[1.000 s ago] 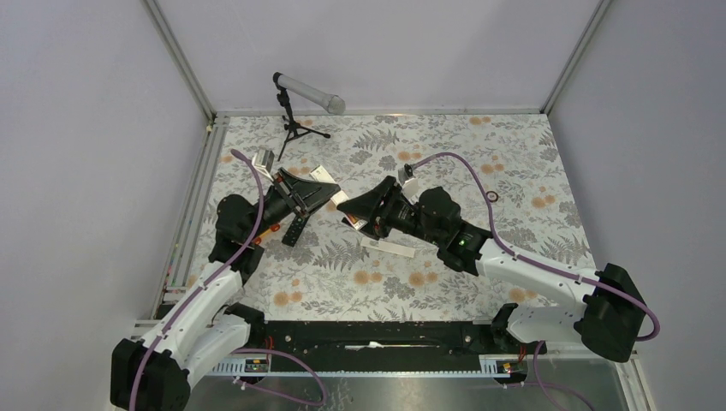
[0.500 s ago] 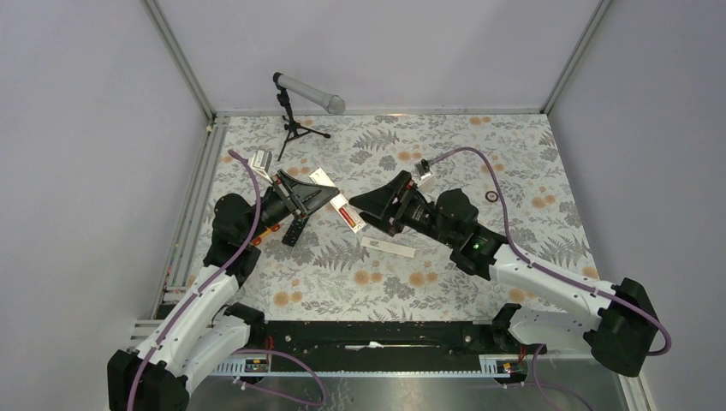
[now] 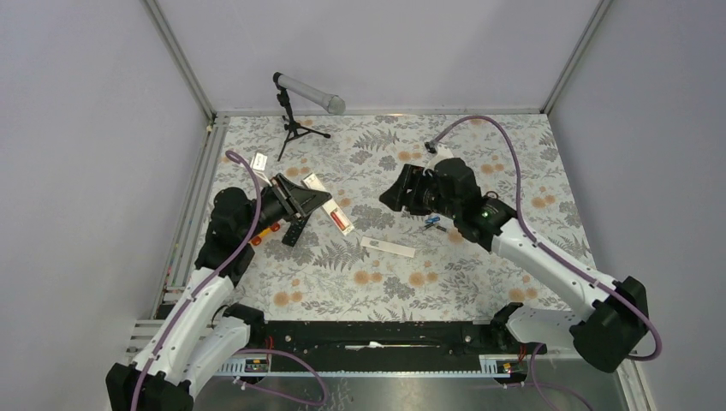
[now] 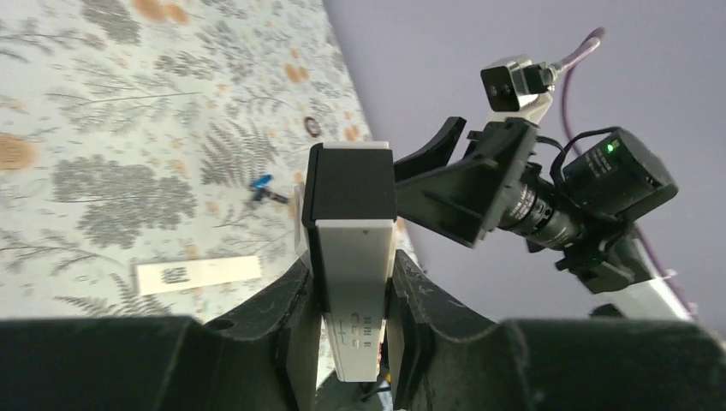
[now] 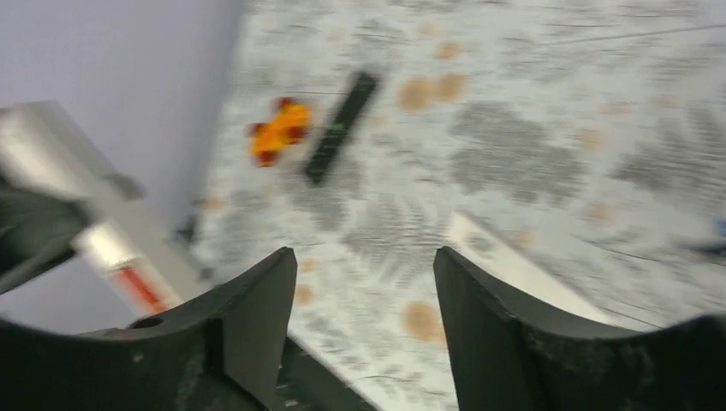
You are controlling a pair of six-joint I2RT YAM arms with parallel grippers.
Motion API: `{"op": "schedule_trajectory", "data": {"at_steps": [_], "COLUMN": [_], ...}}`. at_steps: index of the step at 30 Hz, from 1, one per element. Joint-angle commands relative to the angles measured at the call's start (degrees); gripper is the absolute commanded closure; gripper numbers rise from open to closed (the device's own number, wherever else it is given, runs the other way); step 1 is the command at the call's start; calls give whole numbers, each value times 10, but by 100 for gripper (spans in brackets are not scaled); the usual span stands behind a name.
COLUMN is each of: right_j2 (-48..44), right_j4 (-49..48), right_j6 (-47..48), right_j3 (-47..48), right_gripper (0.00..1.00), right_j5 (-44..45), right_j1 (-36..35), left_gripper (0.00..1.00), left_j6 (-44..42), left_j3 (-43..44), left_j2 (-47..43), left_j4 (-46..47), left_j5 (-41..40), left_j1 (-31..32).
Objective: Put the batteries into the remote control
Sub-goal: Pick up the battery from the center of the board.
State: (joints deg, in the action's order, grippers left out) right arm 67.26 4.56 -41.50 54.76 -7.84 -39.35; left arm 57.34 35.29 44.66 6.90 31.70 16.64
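My left gripper (image 3: 318,199) (image 4: 351,272) is shut on a white remote control (image 3: 336,213) (image 4: 353,257), held off the table with its battery end pointing to the front right. My right gripper (image 3: 388,197) (image 5: 364,267) hangs open and empty, a short way to the right of the remote's tip. A blue battery (image 3: 434,223) (image 4: 261,182) lies on the patterned table beneath the right arm, with a darker small piece (image 4: 276,197) beside it. A red battery sits in the remote's open compartment.
A white strip-shaped cover (image 3: 387,247) (image 4: 199,273) lies in the middle. A black remote (image 3: 294,231) (image 5: 342,125) and an orange toy car (image 3: 266,229) (image 5: 278,130) sit under the left arm. A microphone on a tripod (image 3: 302,96) stands at the back. A small ring (image 4: 313,128) lies far right.
My right gripper has drawn away from the remote toward the back right, its jaws now apart. The blue battery now shows on the table. The left gripper kept hold of the remote.
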Motion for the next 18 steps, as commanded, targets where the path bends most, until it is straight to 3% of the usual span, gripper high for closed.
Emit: {"op": "schedule_trajectory", "data": {"at_steps": [1, 3, 7, 12, 18], "right_j2": [66, 89, 124, 174, 231], "right_j4": [205, 224, 222, 226, 274], "right_j6": [164, 170, 180, 309, 365], "right_j3": [45, 42, 26, 18, 43], "right_gripper": [35, 34, 33, 41, 35], "right_j5": [167, 219, 235, 295, 243], "right_j1": [23, 33, 71, 85, 104], "left_gripper": [100, 100, 100, 100, 100], "left_j6": [-116, -129, -134, -131, -126], "left_j3": [50, 52, 51, 41, 34], "left_j2": [-28, -33, -32, -24, -6], "left_j4": [-102, -115, -117, -107, -88], "left_j5": [-48, -55, -49, -33, -12], "left_j1": [-11, -13, -19, -23, -31]}}
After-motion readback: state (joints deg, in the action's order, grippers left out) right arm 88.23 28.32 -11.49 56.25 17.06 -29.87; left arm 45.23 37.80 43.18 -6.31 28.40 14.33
